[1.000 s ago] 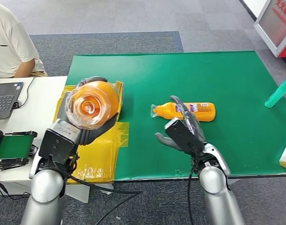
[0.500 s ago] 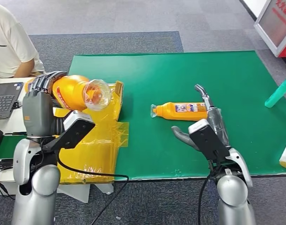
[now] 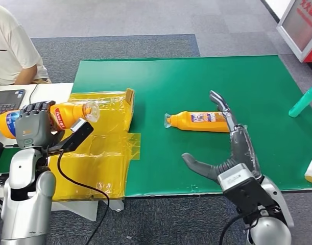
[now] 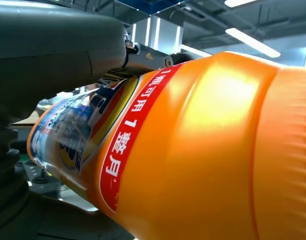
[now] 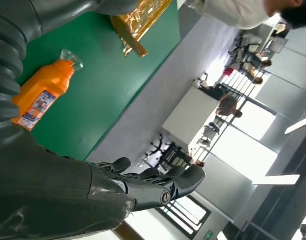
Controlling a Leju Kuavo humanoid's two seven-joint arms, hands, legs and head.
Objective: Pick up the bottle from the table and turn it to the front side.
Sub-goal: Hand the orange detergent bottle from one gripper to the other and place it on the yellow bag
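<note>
Orange bottle [image 3: 38, 116] gripped in left hand [image 3: 33, 130], held level above the white desk edge, clear cap end toward the yellow sheet [image 3: 102, 153], blue-labelled base toward the laptop [image 3: 4, 99]. Fingers [image 3: 38, 108] wrapped over its middle; red band of label and ribbed orange neck close up in the left wrist view. Person in a pale shirt [image 3: 12, 46] seated behind the desk. Further right, second orange bottle [image 3: 198, 121] lying flat on the green mat [image 3: 177, 81], cap pointing left. Right hand [image 3: 233, 148] spread and holding nothing, just near side of that bottle, fingertips [image 3: 217, 99] reaching over its base end. Teal tube [image 3: 304, 101] at far right edge.
</note>
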